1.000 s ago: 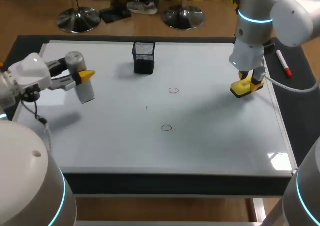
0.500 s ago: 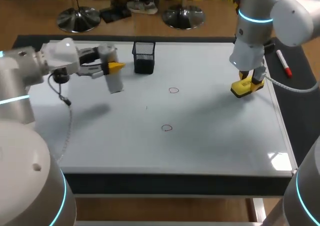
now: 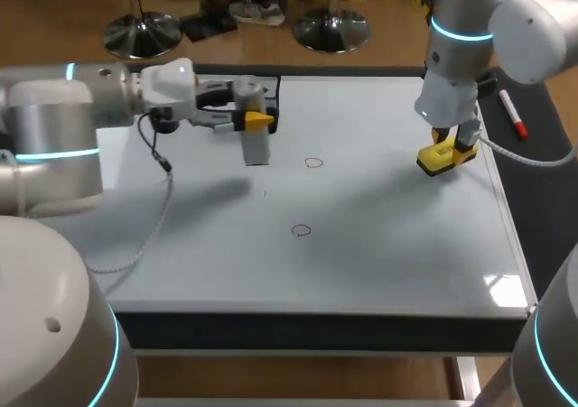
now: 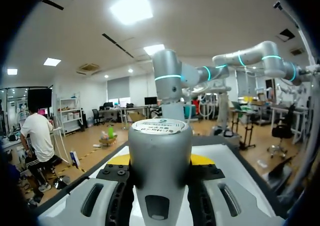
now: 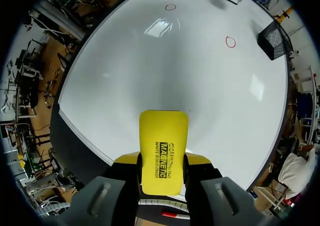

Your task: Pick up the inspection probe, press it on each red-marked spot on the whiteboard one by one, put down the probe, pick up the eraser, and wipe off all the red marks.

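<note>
Head view: left gripper (image 3: 256,118) is clamped on the probe (image 3: 256,145), which stands upright between the jaws, tip down above the whiteboard (image 3: 388,245), presumably for a straight press. The nearest red mark (image 3: 313,162) lies beside the jaws, apart from the tip. Right gripper (image 3: 454,143) is clamped on the eraser (image 3: 433,161), held low at the board's edge, probably parked ready for wiping.

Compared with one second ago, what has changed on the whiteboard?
The left gripper, shut on the grey probe, carried it rightwards over the whiteboard to the mesh cup, near the upper red mark. The right gripper stayed shut on the yellow eraser at the right edge; the lower red mark and the upper one remain.
</note>
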